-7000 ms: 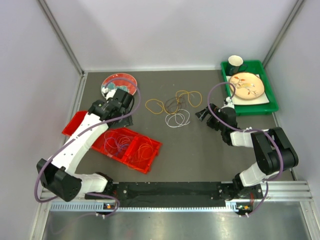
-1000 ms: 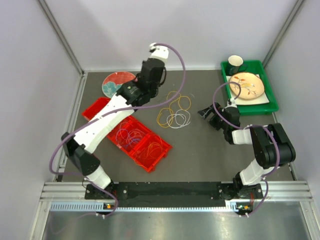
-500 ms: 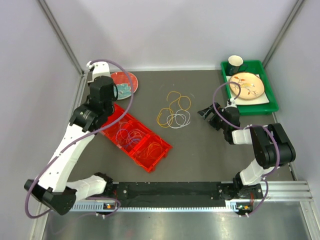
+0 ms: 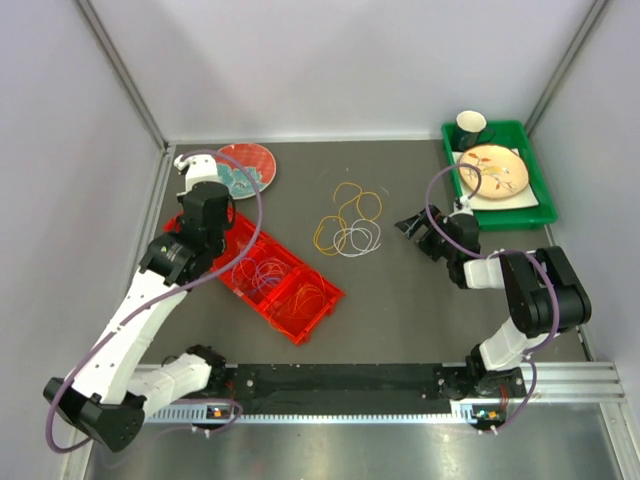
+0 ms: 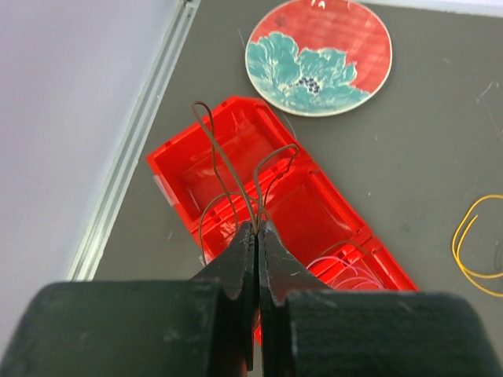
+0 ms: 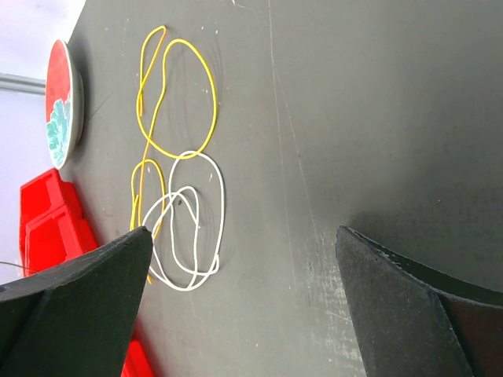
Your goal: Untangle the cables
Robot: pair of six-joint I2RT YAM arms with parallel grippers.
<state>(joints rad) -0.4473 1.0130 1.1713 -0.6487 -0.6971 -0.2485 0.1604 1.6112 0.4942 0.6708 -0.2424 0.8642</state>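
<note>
One dark cable [image 5: 224, 169] is pinched in the left pincer [image 5: 257, 229], whose fingers are pressed together on it; its thin loops stand out from the fingertips over the upper-left end of the red tray [image 4: 318, 318], and whether they touch the tray cannot be told. The other loose cables [image 4: 347, 222] lie in one cluster at the centre of the grey surface [image 4: 400, 330]: three yellow loop outlines [image 6: 178, 94] and a coil of white [image 6: 191, 228] that overlaps the lowest yellow one; how many separate wires this makes cannot be told. The red tray lies slantwise at lower left of that cluster, divided into compartments; its middle one holds a bunch of pale loops [image 4: 258, 272] and the lower-right one holds orange loops [image 4: 306, 295]. The left arm covers the tray's upper-left end in the top view. The right pincer [image 6: 244, 230] sits low just right of the cluster, apart from it, its fingers spread wide with nothing between them. A red plate with a teal flower [image 5: 318, 55] lies on the surface beyond the tray, at upper left. At upper right one green tray [image 4: 545, 212] carries a pale patterned plate [image 4: 492, 170] and one dark cup [image 4: 471, 123]
</note>
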